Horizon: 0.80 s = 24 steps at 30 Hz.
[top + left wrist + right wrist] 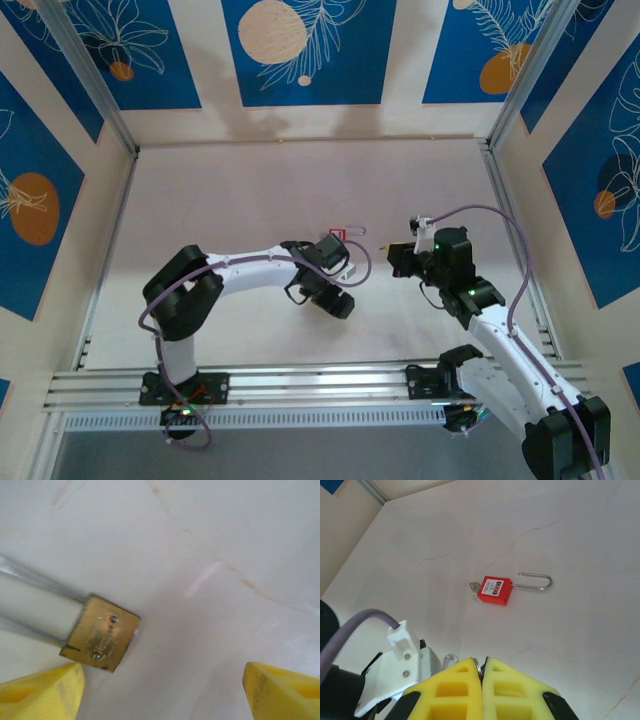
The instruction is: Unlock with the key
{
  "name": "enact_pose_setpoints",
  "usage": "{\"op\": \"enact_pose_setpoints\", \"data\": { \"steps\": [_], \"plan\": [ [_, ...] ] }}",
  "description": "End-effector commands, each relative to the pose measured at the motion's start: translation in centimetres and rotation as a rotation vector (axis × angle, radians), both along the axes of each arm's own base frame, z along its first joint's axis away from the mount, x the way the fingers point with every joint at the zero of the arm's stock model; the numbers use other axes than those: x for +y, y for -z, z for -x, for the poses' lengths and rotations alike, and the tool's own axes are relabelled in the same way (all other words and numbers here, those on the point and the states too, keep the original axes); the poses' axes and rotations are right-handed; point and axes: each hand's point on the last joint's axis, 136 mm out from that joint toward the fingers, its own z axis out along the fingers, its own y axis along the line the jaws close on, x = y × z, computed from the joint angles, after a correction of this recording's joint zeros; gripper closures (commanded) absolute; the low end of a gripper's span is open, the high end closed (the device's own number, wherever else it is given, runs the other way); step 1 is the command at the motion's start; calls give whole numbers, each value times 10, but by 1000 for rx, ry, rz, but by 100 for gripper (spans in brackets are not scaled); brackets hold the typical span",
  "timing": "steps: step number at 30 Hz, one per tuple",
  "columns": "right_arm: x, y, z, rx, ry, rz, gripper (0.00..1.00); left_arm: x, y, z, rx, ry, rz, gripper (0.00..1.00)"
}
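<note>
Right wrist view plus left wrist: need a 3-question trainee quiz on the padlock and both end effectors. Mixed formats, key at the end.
1. True or false: the right end effector has its jaws spread wide.
2. Multiple choice: in the right wrist view, the silver shackle of the padlock runs from the red body toward the A) left, B) right, C) bottom of the picture.
3. Short answer: which end effector is open?

Key
1. False: it is shut, with the yellow tips pressed together.
2. B.
3. The left end effector. In the left wrist view its jaws stand far apart.
</note>
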Motion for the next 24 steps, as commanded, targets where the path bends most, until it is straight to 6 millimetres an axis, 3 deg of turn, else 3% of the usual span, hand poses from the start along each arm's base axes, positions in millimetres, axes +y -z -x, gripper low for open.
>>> {"op": "enact_pose_setpoints", "data": {
  "steps": [1, 7, 13, 19, 24],
  "plan": [
    [-6, 8, 4, 25, 30, -4, 100, -18, -21, 9, 56, -3, 104, 19],
    [-11, 5, 5, 19, 48, -7, 100, -19, -19, 8, 48, -14, 105, 19],
    [-13, 8, 5, 30, 59, -10, 100, -17, -36, -2, -14, -13, 80, 19],
    [-15, 10, 4, 40, 70, -18, 100, 12, -74, -40, -283, 24, -81, 17],
    [-14, 10, 5, 45, 68, -31, 100, 26, -125, -83, -640, 73, -104, 0]
  ]
}}
